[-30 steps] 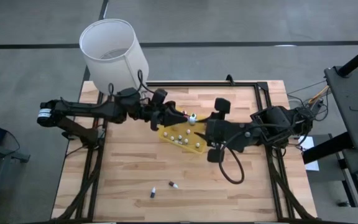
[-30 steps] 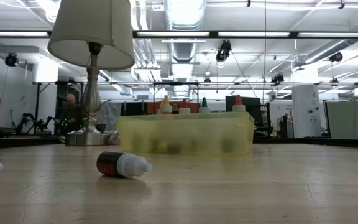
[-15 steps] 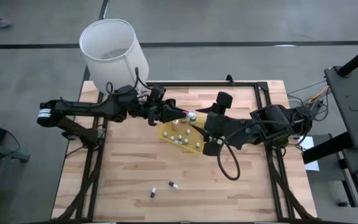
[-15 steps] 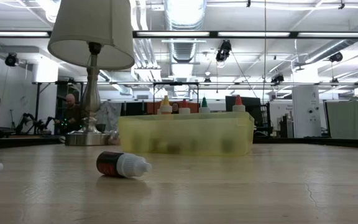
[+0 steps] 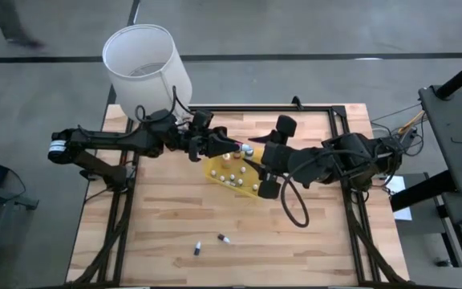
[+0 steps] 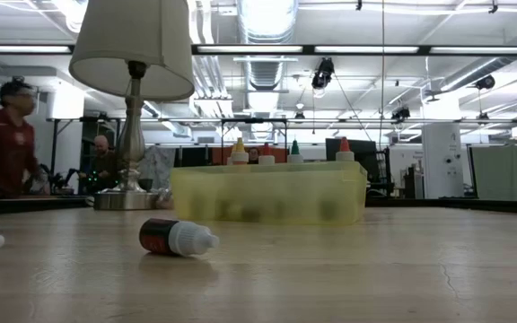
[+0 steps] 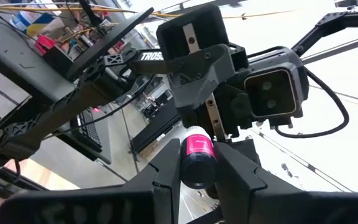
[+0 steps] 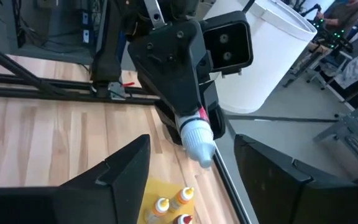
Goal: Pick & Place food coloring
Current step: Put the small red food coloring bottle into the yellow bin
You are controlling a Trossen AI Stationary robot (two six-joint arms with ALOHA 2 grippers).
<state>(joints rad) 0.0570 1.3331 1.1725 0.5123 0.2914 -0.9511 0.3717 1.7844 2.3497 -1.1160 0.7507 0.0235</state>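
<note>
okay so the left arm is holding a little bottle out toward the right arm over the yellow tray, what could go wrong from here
The left gripper pinches the pink-labelled white-capped bottle by its body only; the open right gripper faces its slim cap, so a misaligned grab might knock it loose.

A dropped bottle could topple the pointed-tip squeeze bottles standing in the yellow plastic tray below.

The white lampshade stands close beside the left arm.

White "TROS…" lettering on right arm (image 7: 143, 56)
</note>
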